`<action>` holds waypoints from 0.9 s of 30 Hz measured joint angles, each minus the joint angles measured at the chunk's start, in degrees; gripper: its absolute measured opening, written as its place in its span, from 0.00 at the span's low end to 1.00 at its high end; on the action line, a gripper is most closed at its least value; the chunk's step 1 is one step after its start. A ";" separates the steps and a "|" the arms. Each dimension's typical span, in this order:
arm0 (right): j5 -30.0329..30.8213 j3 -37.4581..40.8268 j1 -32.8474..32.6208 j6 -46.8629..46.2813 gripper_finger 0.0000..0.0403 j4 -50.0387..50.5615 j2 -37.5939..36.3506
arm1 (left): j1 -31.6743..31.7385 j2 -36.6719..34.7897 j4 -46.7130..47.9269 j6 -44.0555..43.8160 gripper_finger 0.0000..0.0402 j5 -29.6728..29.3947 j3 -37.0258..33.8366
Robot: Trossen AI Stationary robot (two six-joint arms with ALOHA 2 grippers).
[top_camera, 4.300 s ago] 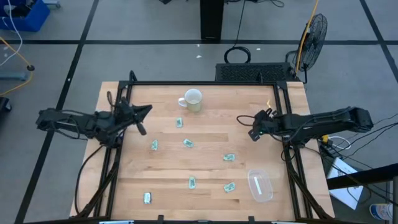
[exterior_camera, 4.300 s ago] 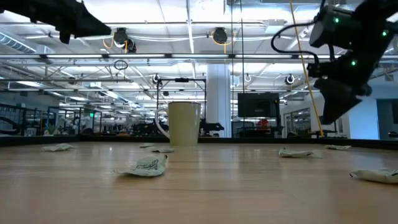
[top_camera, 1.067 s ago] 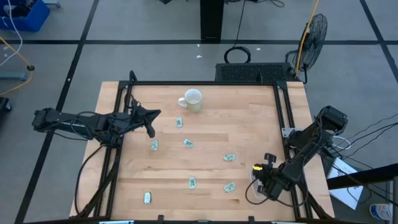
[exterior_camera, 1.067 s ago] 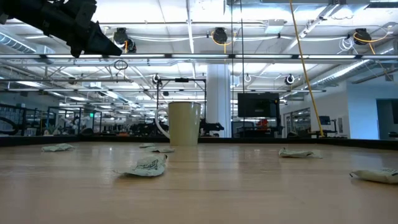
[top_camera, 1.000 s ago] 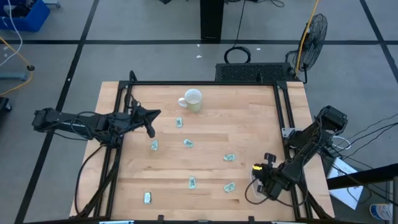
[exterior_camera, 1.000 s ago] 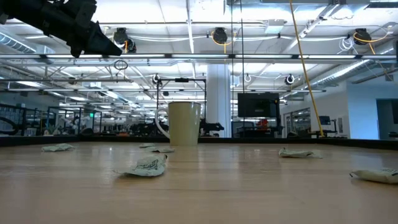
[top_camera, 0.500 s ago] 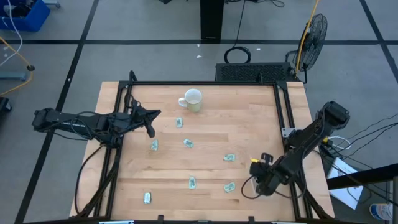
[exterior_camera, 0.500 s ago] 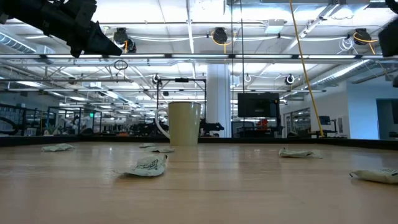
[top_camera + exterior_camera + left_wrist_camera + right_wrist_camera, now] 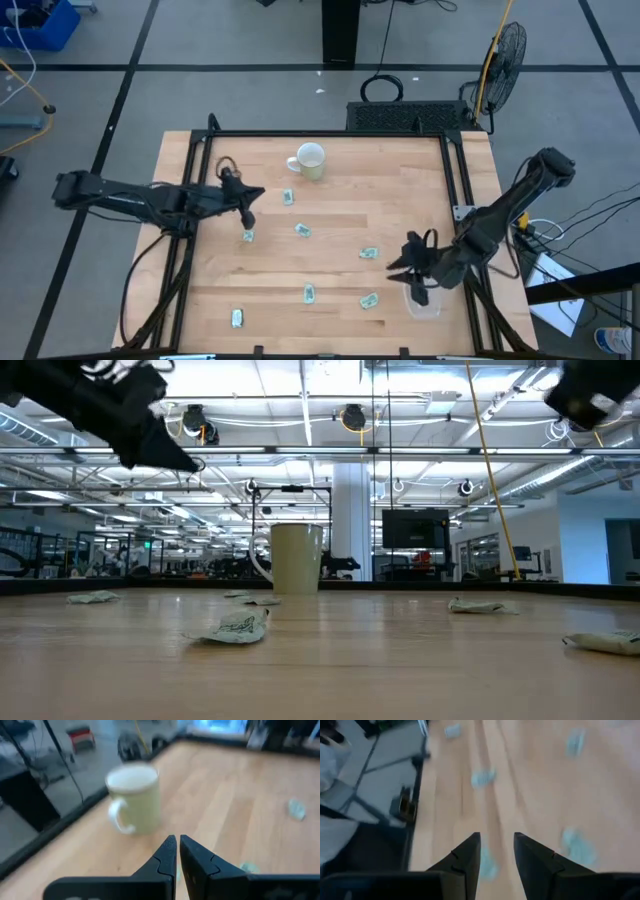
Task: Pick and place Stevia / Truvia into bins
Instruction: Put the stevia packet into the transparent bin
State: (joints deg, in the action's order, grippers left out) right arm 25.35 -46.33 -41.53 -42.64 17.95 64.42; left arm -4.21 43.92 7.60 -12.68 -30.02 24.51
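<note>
Near edge packets: three small flat pale green-and-white paper sweetener packets lie in a loose row along the near side of the table, one at about 7 o'clock [image 9: 237,318], one near 6 o'clock [image 9: 310,293], one toward 5 o'clock [image 9: 369,299].
Clear tub: the small transparent plastic bin with rounded corners [image 9: 427,305] sits at about 4 o'clock, near the table's right rail, partly under the right arm's tip.
Right gripper: the dark two-finger right gripper [image 9: 398,271] hangs above the table just beside the tub, on its inner side; its fingers [image 9: 467,854] stand apart with bare wood between them and nothing held.
Middle packets: one packet [image 9: 369,253] lies right of centre, close to the right gripper; another [image 9: 302,230] sits near the table's centre; a third [image 9: 247,235] lies at about 9 o'clock.
Left gripper: the dark left gripper [image 9: 247,206] hovers over the table's left part, just above the 9 o'clock packet, fingers pressed together and empty; its fingertips [image 9: 170,845] point toward the mug.
Far packet: one more packet [image 9: 288,197] lies between the centre and the mug.
Mug: a white ceramic mug [image 9: 308,161] stands upright at about 11 o'clock, handle toward the left rail.
Table: light wooden butcher-block top [image 9: 400,190] framed by black rails.
</note>
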 joint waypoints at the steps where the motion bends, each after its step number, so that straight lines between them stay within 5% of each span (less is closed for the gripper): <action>1: 2.02 0.00 0.01 4.29 0.27 -1.70 -0.33 | 0.02 1.57 0.13 -0.27 0.08 -0.02 0.00; 8: 13.37 0.02 0.37 27.59 0.27 -8.04 -0.37 | 0.57 11.48 -3.08 -0.58 0.08 -1.31 0.00; 17: 16.04 1.08 2.92 26.85 0.31 -8.31 0.82 | 6.49 18.92 -15.55 1.75 0.24 3.67 0.01; 22: 20.05 5.32 4.98 22.51 0.35 -8.47 1.18 | 11.84 23.22 -15.59 0.45 0.37 6.08 0.02; 27: 24.25 9.59 7.25 18.30 0.37 -10.81 0.70 | 16.96 29.37 -16.51 0.29 0.39 8.85 0.02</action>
State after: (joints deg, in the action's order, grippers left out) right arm 49.60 -36.73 -34.28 -24.35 7.14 65.12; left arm 12.75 73.30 -8.91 -12.39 -21.17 24.53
